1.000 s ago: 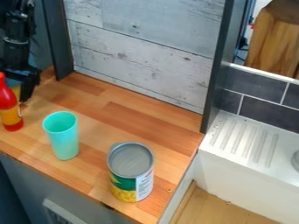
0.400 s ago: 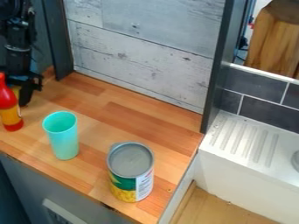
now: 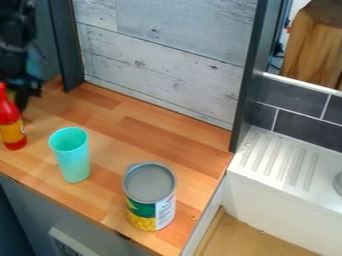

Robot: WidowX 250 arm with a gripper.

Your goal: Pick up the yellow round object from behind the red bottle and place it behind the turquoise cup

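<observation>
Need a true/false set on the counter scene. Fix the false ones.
1. The teal cup stands between the red bottle and the can. True.
2. The can lies on its side. False: it stands upright.
3. The gripper is touching the teal cup. False: it is apart from the cup, near the red bottle at the view's left.
4. The ridged white drainboard is right of the wooden counter. True.
</observation>
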